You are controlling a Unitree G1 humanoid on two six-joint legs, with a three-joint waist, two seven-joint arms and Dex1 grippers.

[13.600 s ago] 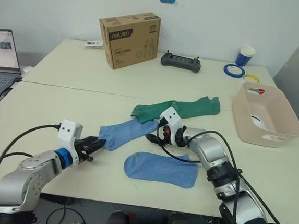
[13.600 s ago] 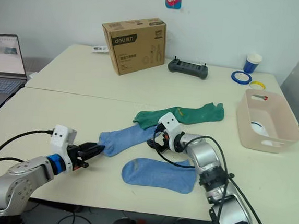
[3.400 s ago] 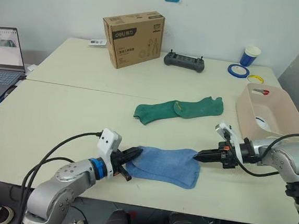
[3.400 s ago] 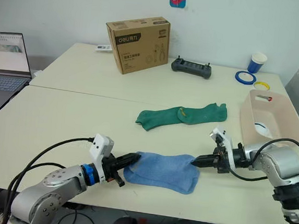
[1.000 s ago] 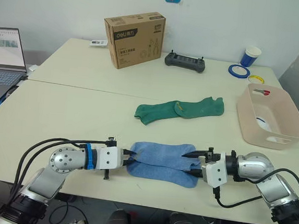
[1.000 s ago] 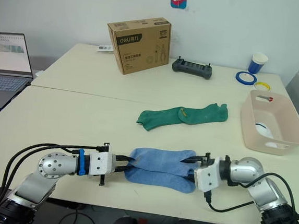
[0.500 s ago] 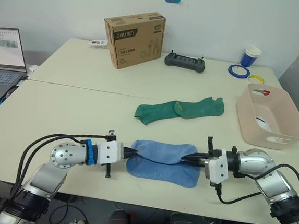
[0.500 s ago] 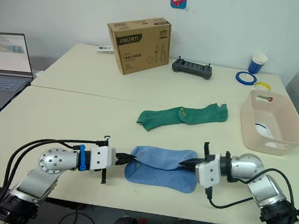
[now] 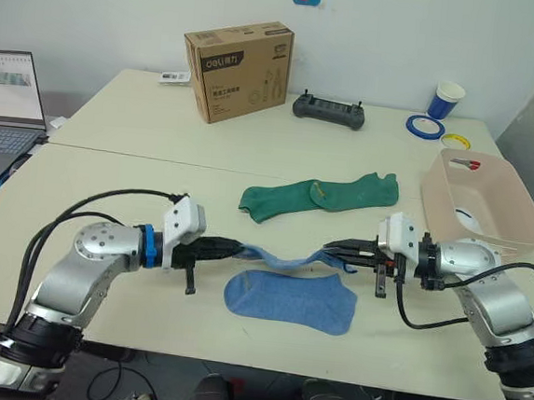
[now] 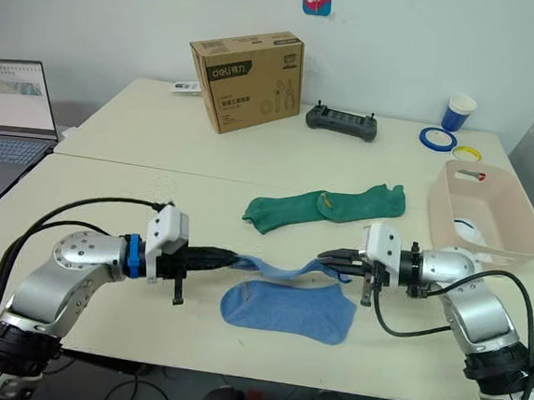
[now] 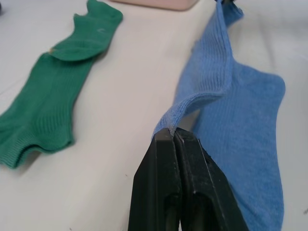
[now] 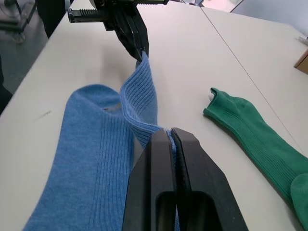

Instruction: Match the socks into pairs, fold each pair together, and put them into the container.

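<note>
Right now your left gripper (image 9: 236, 248) is pinched shut on one end of a light blue sock (image 9: 285, 260), and your right gripper (image 9: 328, 248) is clamped on its other end, so it hangs sagging between them above the tabletop (image 9: 138, 179). Directly beneath it the second blue sock (image 9: 291, 299) lies flat. Two dark green socks lie overlapping just beyond. Your pink container (image 9: 477, 204) sits at the right edge, with something white (image 9: 463, 220) inside; you cannot tell what it is. A cardboard box (image 9: 238, 69) stands at the far side.
</note>
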